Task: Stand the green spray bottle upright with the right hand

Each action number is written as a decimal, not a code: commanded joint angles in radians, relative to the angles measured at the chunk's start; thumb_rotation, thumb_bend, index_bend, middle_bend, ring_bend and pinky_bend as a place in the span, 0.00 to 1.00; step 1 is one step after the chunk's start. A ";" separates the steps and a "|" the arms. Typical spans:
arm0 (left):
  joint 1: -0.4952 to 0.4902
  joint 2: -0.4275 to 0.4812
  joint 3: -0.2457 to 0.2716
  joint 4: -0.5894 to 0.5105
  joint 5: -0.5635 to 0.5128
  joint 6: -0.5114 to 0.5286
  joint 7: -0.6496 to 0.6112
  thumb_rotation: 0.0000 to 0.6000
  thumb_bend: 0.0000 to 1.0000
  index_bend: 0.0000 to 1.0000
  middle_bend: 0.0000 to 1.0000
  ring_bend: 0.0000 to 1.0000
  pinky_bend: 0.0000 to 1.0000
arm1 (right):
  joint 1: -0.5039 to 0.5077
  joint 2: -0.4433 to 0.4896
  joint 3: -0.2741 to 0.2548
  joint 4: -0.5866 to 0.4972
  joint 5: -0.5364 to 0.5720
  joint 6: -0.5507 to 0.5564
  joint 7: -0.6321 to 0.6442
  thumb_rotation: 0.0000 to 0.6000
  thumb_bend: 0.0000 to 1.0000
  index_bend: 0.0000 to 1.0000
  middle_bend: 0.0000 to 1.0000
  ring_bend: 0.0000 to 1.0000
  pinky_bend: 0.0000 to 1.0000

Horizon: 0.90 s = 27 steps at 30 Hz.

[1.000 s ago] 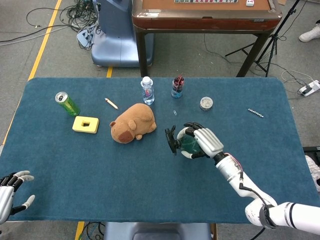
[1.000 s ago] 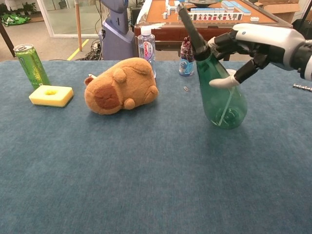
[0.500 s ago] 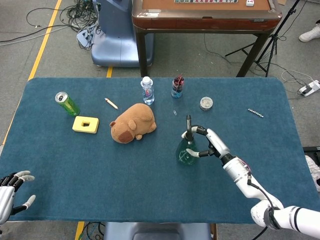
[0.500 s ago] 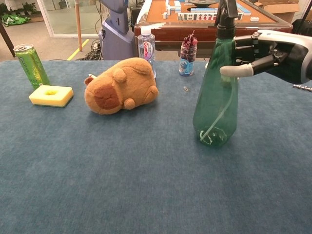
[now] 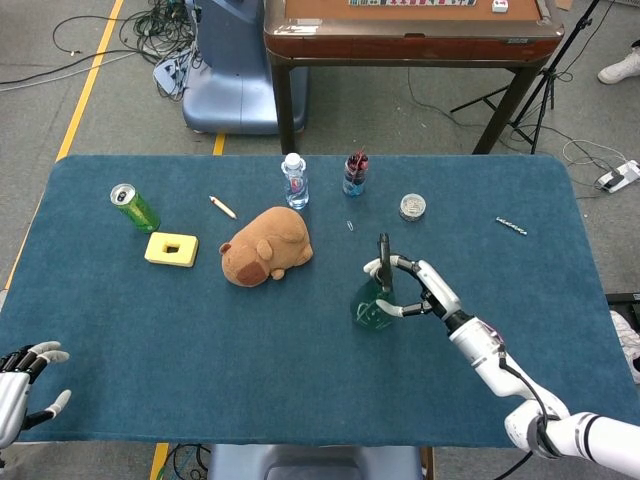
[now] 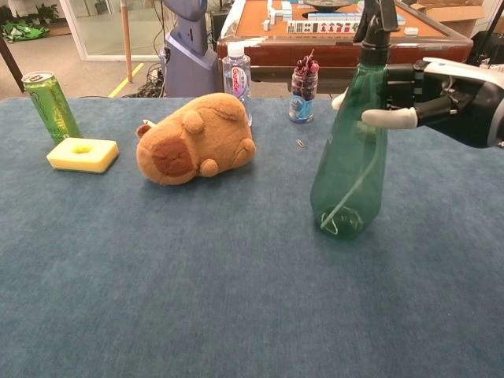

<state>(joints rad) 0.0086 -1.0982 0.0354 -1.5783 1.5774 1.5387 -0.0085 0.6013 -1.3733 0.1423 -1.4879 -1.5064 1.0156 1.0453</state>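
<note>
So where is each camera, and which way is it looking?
Head view: sits high up, looking down on the blue table; shows the right hand gripping the green spray bottle, its white arm, and the left hand at the bottom left corner.
Chest view: sits well above table height, looking forward and down across the table; shows only the right hand on the bottle's neck.
Both show: the bottle, the right hand, the plush toy, the green can and the yellow sponge.
</note>
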 commanded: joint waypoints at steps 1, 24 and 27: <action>-0.001 -0.001 0.000 -0.001 0.001 -0.001 0.001 1.00 0.26 0.36 0.25 0.21 0.23 | -0.002 0.006 -0.005 0.002 -0.017 0.019 0.010 1.00 0.04 0.38 0.25 0.11 0.09; -0.010 -0.002 -0.002 -0.003 0.006 -0.008 0.008 1.00 0.26 0.37 0.25 0.21 0.23 | -0.032 0.077 -0.040 -0.024 -0.020 0.062 -0.054 1.00 0.02 0.24 0.16 0.06 0.04; -0.015 -0.003 -0.006 -0.004 0.009 -0.007 0.008 1.00 0.26 0.37 0.25 0.21 0.23 | -0.056 0.115 -0.053 -0.050 -0.006 0.076 -0.164 1.00 0.08 0.21 0.14 0.05 0.04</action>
<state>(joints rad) -0.0056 -1.1008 0.0301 -1.5819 1.5860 1.5317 -0.0008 0.5662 -1.2907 0.1008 -1.5153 -1.5245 1.0798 0.9592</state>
